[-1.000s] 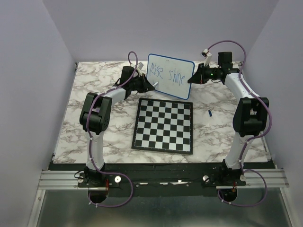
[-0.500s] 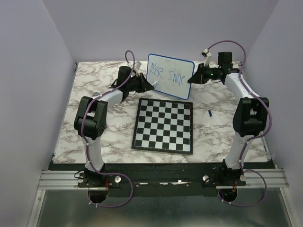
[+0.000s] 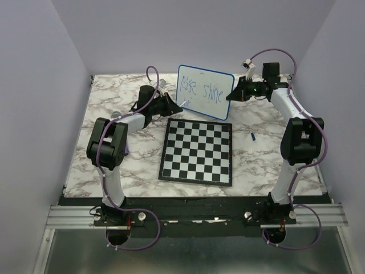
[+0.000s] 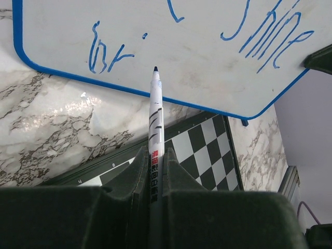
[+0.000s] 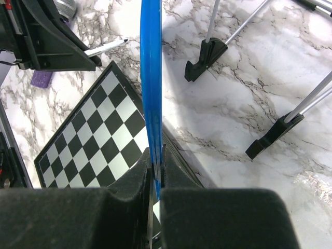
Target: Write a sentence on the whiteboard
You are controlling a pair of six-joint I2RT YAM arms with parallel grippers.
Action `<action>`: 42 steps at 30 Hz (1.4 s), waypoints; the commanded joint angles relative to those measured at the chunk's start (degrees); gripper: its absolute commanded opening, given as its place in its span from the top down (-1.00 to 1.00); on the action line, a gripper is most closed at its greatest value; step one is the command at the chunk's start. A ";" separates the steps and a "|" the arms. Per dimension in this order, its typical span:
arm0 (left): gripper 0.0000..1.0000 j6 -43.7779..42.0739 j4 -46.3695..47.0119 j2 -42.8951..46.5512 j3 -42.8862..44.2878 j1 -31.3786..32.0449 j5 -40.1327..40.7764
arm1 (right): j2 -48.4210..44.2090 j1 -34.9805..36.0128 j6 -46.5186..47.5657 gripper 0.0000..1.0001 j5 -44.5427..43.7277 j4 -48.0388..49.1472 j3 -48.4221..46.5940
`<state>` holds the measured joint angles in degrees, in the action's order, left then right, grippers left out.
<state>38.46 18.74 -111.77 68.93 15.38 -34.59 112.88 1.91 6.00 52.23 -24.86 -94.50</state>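
Chessboard (image 3: 197, 152): we saw it flat in front, unused.
Left gripper (image 4: 155, 174): pinched on the marker (image 4: 155, 114), tip aimed at the lower line for writing.
Right gripper (image 5: 155, 168): clamped on the whiteboard (image 3: 205, 109) rim, so it stood upright at the back.
Sentence (image 3: 212, 91): unfinished, we judged.

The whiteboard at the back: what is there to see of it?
The whiteboard is a small white rectangle with a thin blue rim and rounded corners, its face faintly smudged. It is upright, slightly tilted, beyond the chessboard at the back of the marble table. The right tool is shut on its right edge. Blue handwriting reads "Rise shine", with a few letters begun below. The marker in the left tool points at its lower left; contact is unclear.
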 commanded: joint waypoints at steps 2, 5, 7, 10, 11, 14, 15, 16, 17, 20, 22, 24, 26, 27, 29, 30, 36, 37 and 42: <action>1.00 0.30 2.00 -2.66 1.56 0.00 -1.45 | 0.59 0.02 0.77 1.00 2.18 1.40 0.46; 1.00 0.30 1.65 -3.81 2.35 0.00 -1.62 | 0.67 0.02 0.77 0.99 2.18 1.31 0.54; 1.00 0.39 1.30 -4.60 2.97 0.09 -1.71 | 0.59 0.11 0.77 0.99 2.18 1.31 0.54; 1.00 0.30 0.95 -5.48 3.93 0.27 -1.80 | 0.76 0.02 0.77 0.99 2.27 1.31 0.46; 1.00 0.39 0.77 -5.83 4.20 0.36 -1.89 | 0.68 0.02 0.77 0.99 2.27 1.31 0.54; 1.00 0.65 0.59 -6.88 5.43 0.53 -1.97 | 0.67 0.02 0.77 1.00 2.18 1.31 0.46; 1.00 0.65 0.42 -7.06 5.95 0.62 -1.89 | 0.67 0.11 0.77 1.00 2.18 1.31 0.54; 1.00 0.65 0.33 -7.41 6.30 0.62 -1.89 | 0.67 0.02 0.77 0.99 2.18 1.39 0.54; 1.00 0.92 0.42 -7.68 6.57 0.71 -2.06 | 0.67 0.11 0.77 0.99 2.18 1.31 0.54; 1.00 0.83 -0.63 -8.64 7.97 0.97 -2.15 | 0.76 0.02 0.77 1.00 2.18 1.31 0.46; 1.00 0.83 -0.99 -9.26 8.77 1.06 -2.06 | 0.76 0.02 0.85 1.00 2.18 1.31 0.46; 1.00 0.83 -1.16 -9.52 9.12 1.15 -1.80 | 0.76 0.02 0.77 1.00 2.27 1.31 0.54; 1.00 0.92 -1.34 -9.70 9.12 1.15 -1.62 | 0.76 0.02 0.77 1.00 2.18 1.31 0.54; 1.00 0.92 -1.43 -9.70 9.30 1.15 -1.62 | 0.68 0.02 0.77 0.99 2.18 1.31 0.54; 1.00 0.83 -1.69 -9.87 9.38 1.15 -1.62 | 0.76 0.02 0.77 0.99 2.18 1.31 0.54; 1.00 0.74 -1.95 -9.88 9.47 1.15 -1.36 | 0.76 0.02 0.85 0.99 2.18 1.31 0.54; 1.00 0.48 -2.92 -10.58 10.44 1.15 -1.45 | 0.68 0.02 0.77 0.99 2.18 1.31 0.54; 1.00 0.39 -3.01 -10.75 10.70 1.15 -1.45 | 0.67 0.02 0.77 1.00 2.18 1.31 0.54; 1.00 0.30 -3.89 -11.02 11.49 1.32 -1.45 | 0.68 0.02 0.77 0.99 2.18 1.31 0.46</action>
<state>39.07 16.32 -121.47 78.41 16.27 -35.29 112.88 1.91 6.02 52.21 -24.86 -94.50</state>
